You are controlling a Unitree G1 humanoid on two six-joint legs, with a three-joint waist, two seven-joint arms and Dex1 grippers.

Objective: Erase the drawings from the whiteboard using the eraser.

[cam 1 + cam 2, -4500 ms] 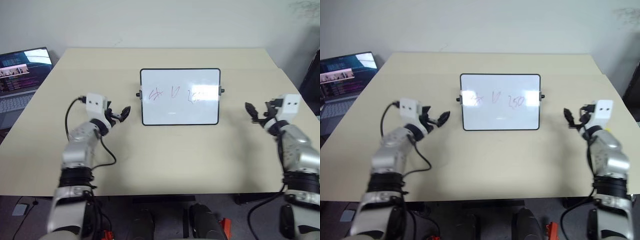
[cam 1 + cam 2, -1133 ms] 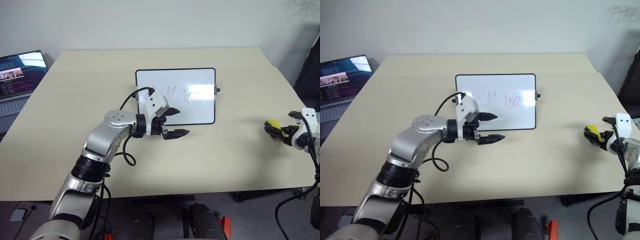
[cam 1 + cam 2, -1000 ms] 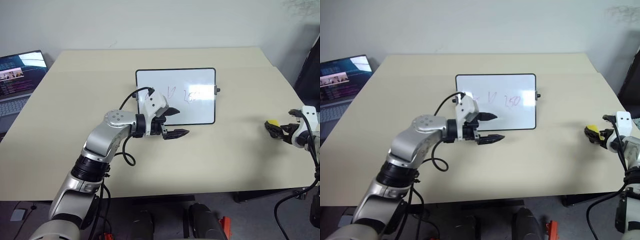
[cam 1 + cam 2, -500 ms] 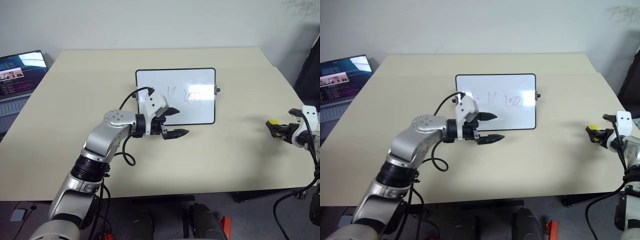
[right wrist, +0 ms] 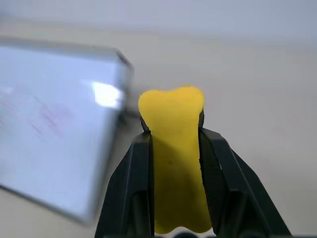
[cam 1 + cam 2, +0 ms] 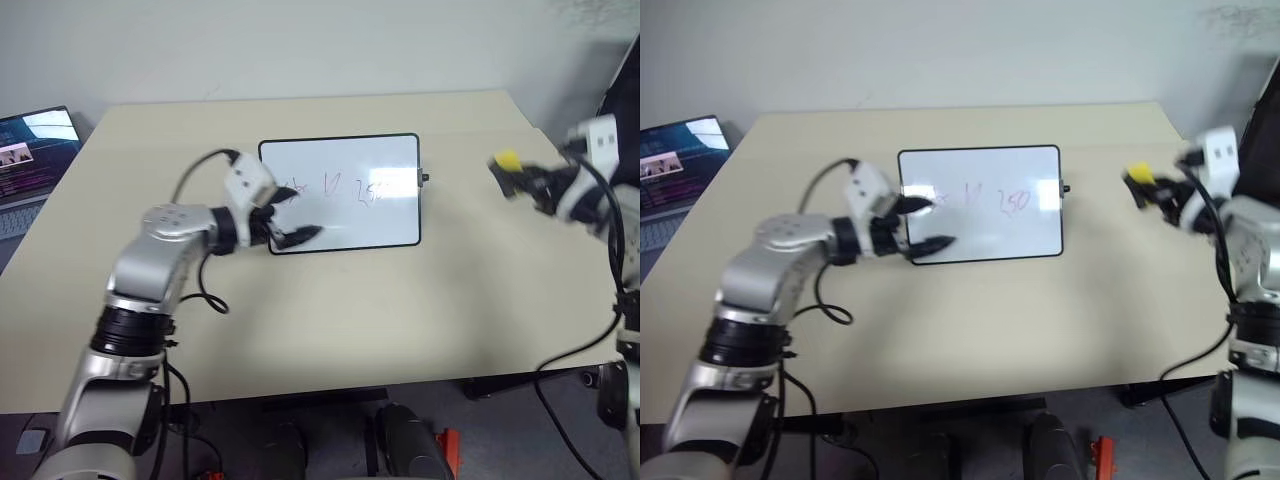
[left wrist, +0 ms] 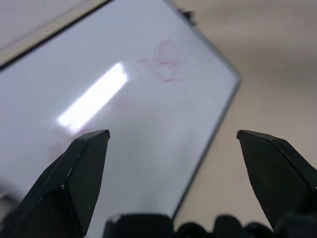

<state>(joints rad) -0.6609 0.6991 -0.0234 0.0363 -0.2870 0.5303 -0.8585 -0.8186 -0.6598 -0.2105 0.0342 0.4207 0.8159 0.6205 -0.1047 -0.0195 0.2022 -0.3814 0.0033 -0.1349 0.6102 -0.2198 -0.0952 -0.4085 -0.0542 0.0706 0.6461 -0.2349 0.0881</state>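
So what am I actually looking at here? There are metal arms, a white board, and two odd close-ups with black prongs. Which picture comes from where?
It is a two-armed humanoid robot at a beige table. The two wide pictures come from cameras in its head, looking down over its arms. The two close-ups come from cameras on its wrists, looking along each tool's two black fingers.

On the table lies a small whiteboard with three marker drawings in a row. A laptop sits at the far left edge.

The right tool is shut on a yellow eraser, held in the air to the right of the board. The left tool is open and holds nothing, near the board's lower left corner.
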